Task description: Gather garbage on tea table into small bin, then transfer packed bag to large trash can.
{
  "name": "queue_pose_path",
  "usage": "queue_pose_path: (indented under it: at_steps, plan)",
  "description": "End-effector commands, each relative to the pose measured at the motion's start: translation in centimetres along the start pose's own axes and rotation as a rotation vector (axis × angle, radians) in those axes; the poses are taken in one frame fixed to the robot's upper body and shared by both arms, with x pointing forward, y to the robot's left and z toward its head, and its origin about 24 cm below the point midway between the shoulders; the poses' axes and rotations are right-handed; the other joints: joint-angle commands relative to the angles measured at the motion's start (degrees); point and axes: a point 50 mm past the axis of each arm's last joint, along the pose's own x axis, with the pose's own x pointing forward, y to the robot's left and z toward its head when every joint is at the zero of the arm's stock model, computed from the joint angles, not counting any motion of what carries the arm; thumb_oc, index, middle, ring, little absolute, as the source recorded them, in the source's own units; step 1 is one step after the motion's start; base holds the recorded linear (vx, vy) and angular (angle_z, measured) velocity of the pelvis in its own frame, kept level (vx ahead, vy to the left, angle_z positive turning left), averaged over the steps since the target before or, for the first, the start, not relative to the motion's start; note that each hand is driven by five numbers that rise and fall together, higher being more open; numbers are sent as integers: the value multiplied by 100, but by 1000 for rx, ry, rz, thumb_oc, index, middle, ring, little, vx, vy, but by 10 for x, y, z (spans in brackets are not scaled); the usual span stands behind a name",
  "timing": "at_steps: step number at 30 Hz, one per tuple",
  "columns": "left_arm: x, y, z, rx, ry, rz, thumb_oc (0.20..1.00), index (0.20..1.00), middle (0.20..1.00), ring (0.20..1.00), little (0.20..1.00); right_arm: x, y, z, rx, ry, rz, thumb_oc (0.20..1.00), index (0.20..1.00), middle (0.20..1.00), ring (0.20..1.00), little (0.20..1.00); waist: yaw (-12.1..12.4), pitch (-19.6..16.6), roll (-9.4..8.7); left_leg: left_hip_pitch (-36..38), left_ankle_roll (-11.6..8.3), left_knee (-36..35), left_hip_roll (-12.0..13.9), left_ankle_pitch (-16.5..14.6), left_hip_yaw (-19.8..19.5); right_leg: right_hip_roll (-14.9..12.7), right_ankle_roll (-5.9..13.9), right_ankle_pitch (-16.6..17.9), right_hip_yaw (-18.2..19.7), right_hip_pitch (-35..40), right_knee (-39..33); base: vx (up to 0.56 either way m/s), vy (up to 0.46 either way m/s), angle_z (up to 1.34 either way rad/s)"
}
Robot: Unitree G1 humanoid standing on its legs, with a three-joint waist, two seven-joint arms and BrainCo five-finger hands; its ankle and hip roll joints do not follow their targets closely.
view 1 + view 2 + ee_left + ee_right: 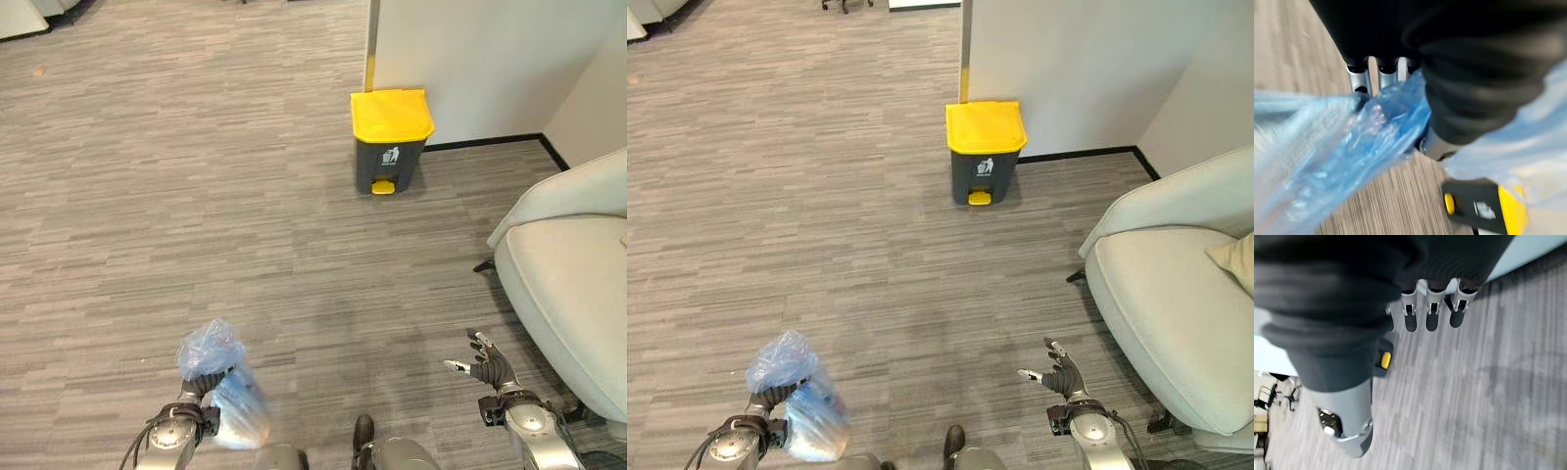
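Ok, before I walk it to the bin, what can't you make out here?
- Bag contents: the crinkled blue plastic hides them in the eye views, and the left wrist view is blurred.
- Left hand fingers: mostly wrapped in the bag's neck.
- Bin inside: yellow lid shut.
- Armchair: cut off by the right edge.
- Right hand: open, holding nothing.

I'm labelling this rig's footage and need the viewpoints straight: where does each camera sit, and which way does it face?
Left eye view: on the head, looking down over carpet toward the trash can; left hand grips the blue bag, right hand open by the armchair.
Right eye view: beside it, same scene slightly offset.
Left wrist view: along the left hand, bag across it, trash can beyond.
Right wrist view: along the right hand's straight fingers, over carpet.
Shared: all four show the trash can, partly hidden in the right wrist view.
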Motion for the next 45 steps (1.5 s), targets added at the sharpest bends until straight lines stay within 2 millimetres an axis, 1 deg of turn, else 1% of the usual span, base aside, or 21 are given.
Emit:
queue_pose_path:
  at_steps: [1, 2, 3, 5, 8, 13, 16, 19, 20, 22, 23, 26, 29, 31, 33, 35, 36, 40, 42, 44, 45]
  plan:
    - [10, 10, 29, -12, -129, 32, 200, 200, 200, 200, 200, -1, -13, 0, 11, -18, -53, 1000, 1000, 1000, 1000, 1000, 155, 114, -60, -247, 93, -608, -124, 87, 73, -217, 666, -165, 379, 207, -538, 134, -14, -5]
    - [10, 11, 29, -11, -132, 34, 200, 200, 200, 200, 200, -1, -13, -1, 11, -16, -56, 1000, 1000, 1000, 1000, 1000, 206, 140, -38, -416, 61, -747, -163, 272, 49, -159, 664, -186, 416, 270, -555, 209, 11, -5]
    - [10, 11, 29, -9, -134, 33, 200, 200, 200, 200, 200, -1, -12, -1, 12, -12, -59, 1000, 1000, 1000, 1000, 1000, 288, 171, -9, -541, -2, -1100, -146, 638, 136, -63, 662, -255, 490, 411, -590, 218, 39, -14]
    - [9, 12, 30, -6, -138, 34, 200, 200, 200, 200, 200, -1, -11, -2, 10, -7, -61, 1000, 1000, 1000, 1000, 1000, 342, 165, 6, -611, -4, -1186, -115, 749, 242, -18, 650, -314, 573, 519, -578, 228, 78, -30]
    - [6, 13, 26, 3, -124, 33, 200, 200, 200, 200, 200, -1, -7, -3, 5, -4, -43, 1000, 1000, 1000, 1000, 1000, 365, 50, -6, -310, 100, -1422, -164, 625, 222, -39, 696, -401, 688, 689, -583, 239, 103, -45]
    - [3, 18, 24, -6, -120, 57, 200, 200, 200, 200, 200, 4, 4, 6, -5, -29, 3, 1000, 1000, 1000, 1000, 1000, 447, -17, -103, -178, 306, -1234, -241, 324, 317, -276, 889, -405, 970, 725, -422, 196, 143, -40]
    - [3, 22, 26, -5, -130, 67, 200, 200, 200, 200, 200, 7, 5, 10, -18, -41, 10, 1000, 1000, 1000, 1000, 1000, 508, -8, -94, -163, 416, -1169, -276, 186, 376, -369, 977, -427, 1069, 607, -197, 115, 134, -39]
    - [4, 27, 30, 8, -139, 85, 200, 200, 200, 200, 200, 10, 9, 17, -23, -63, 28, 1000, 1000, 1000, 1000, 1000, 518, 18, -46, -64, 605, -1161, -365, -7, 382, -472, 1105, -440, 1151, 273, 518, 173, 162, -18]
    - [4, 29, 30, 13, -136, 90, 200, 200, 200, 200, 200, 10, 11, 16, -16, -60, 30, 1000, 1000, 1000, 1000, 1000, 509, 20, -27, 79, 662, -1207, -430, -97, 399, -523, 1167, -276, 1081, 107, 714, 199, 109, -23]
    - [5, 28, 30, 11, -136, 89, 200, 200, 200, 200, 200, 10, 12, 16, -16, -59, 31, 1000, 1000, 1000, 1000, 1000, 497, 31, -14, 181, 676, -1281, -452, -116, 408, -542, 1178, -162, 1052, -20, 766, 211, 62, -25]
    - [6, 26, 30, 8, -138, 81, 200, 200, 200, 200, 200, 11, 10, 20, -21, -73, 29, 1000, 1000, 1000, 1000, 1000, 364, 128, 124, 530, 675, -1554, -441, -183, 390, -560, 1146, 137, 795, -672, 607, 234, 33, -29]
    - [8, 24, 31, 11, -137, 72, 200, 200, 200, 200, 200, 11, 9, 20, -18, -72, 26, 1000, 1000, 1000, 1000, 1000, 253, 187, 160, 797, 651, -1701, -482, -213, 312, -553, 1142, 319, 704, -970, 373, 261, -16, -15]
    - [11, 22, 35, 7, -149, 70, 200, 200, 200, 200, 200, 10, 11, 17, -14, -62, 29, 1000, 1000, 1000, 1000, 1000, 91, 294, 181, 1108, 539, -1790, -481, -298, 127, -592, 1222, 522, 586, -1197, -59, 333, -165, 30]
    - [13, 19, 40, 18, -169, 58, 200, 200, 200, 200, 200, 7, 8, 16, -21, -66, 28, 1000, 1000, 1000, 1000, 1000, 6, 293, 108, 1407, 392, -1751, -490, -545, -91, -752, 1313, 703, 575, -1307, -298, 438, -332, 85]
    - [11, 18, 36, 21, -158, 52, 200, 200, 200, 200, 200, 5, 6, 14, -19, -63, 22, 1000, 1000, 1000, 1000, 1000, -7, 226, 89, 1496, 268, -1675, -400, -644, -130, -788, 1232, 789, 529, -1202, -288, 329, -308, 99]
    - [9, 16, 32, 15, -145, 43, 200, 200, 200, 200, 200, 3, 2, 10, -19, -52, 11, 1000, 1000, 1000, 1000, 1000, -65, 132, 136, 1492, 66, -1551, -145, -581, -86, -750, 1151, 701, 395, -1113, -239, 257, -294, 67]
    - [9, 15, 32, 13, -141, 39, 200, 200, 200, 200, 200, 2, -1, 9, -15, -50, 2, 1000, 1000, 1000, 1000, 1000, -76, 109, 178, 1440, -37, -1299, 13, -403, -99, -660, 1063, 613, 337, -1015, -223, 231, -278, 41]
    - [11, 9, 31, -12, -135, 28, 200, 200, 200, 200, 200, 1, -6, 4, -14, -30, -16, 1000, 1000, 1000, 1000, 1000, -104, 100, 203, 1102, -130, -463, 313, 181, 2, -498, 830, 310, 163, -664, -245, 191, -217, 28]
    - [13, 7, 32, -17, -137, 28, 200, 200, 200, 200, 200, 2, -8, 5, -14, -33, -22, 1000, 1000, 1000, 1000, 1000, -57, 122, 171, 857, -27, -395, 266, 162, 9, -439, 764, 170, 200, -497, -295, 168, -133, -17]
    - [13, 6, 32, -15, -137, 29, 200, 200, 200, 200, 200, 2, -13, 7, -13, -38, -36, 1000, 1000, 1000, 1000, 1000, 33, 153, 99, 456, 83, -611, 73, -131, 28, -452, 763, 40, 259, -313, -343, 215, -106, -17]
    - [13, 6, 33, -14, -138, 29, 200, 200, 200, 200, 200, 3, -14, 7, -14, -38, -39, 1000, 1000, 1000, 1000, 1000, 71, 178, 78, 248, 94, -670, 16, -99, 43, -446, 753, 4, 276, -247, -349, 224, -77, -26]
